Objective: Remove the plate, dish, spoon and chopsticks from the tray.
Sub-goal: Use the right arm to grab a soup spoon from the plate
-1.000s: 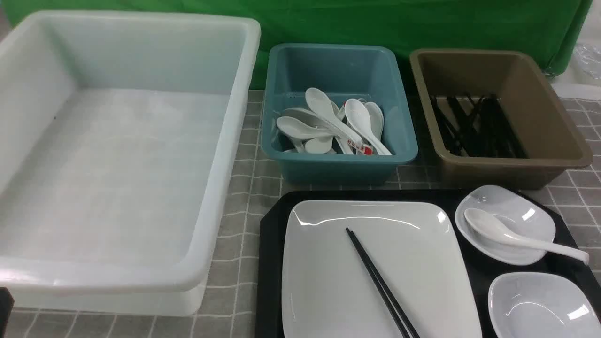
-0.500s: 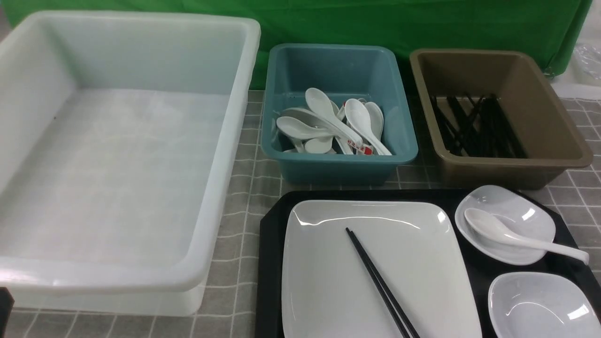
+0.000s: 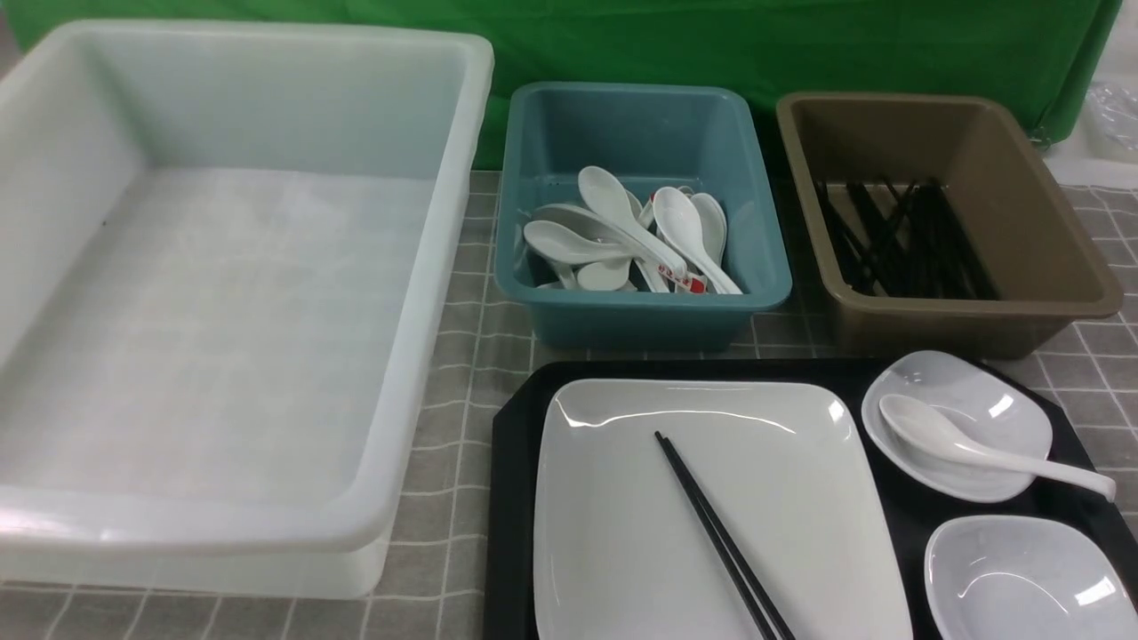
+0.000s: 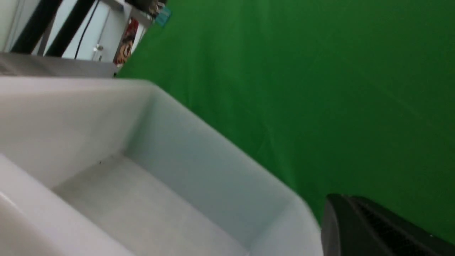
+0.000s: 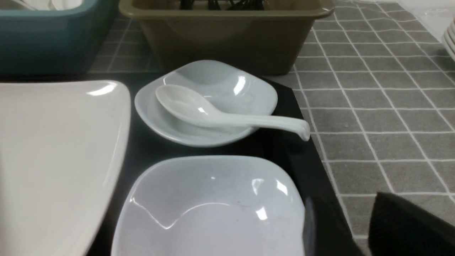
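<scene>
Fig.: nothing cleared yet. The plate (image 3: 613, 533), chopsticks (image 3: 711, 520), spoon (image 3: 916, 422), far dish (image 3: 987, 396) & near dish (image 3: 1022, 569) are all on the tray (image 3: 511, 516). Left gripper (image 4: 373, 227) & right gripper (image 5: 405, 227) show only as dark edges; open/closed can't be told.
</scene>
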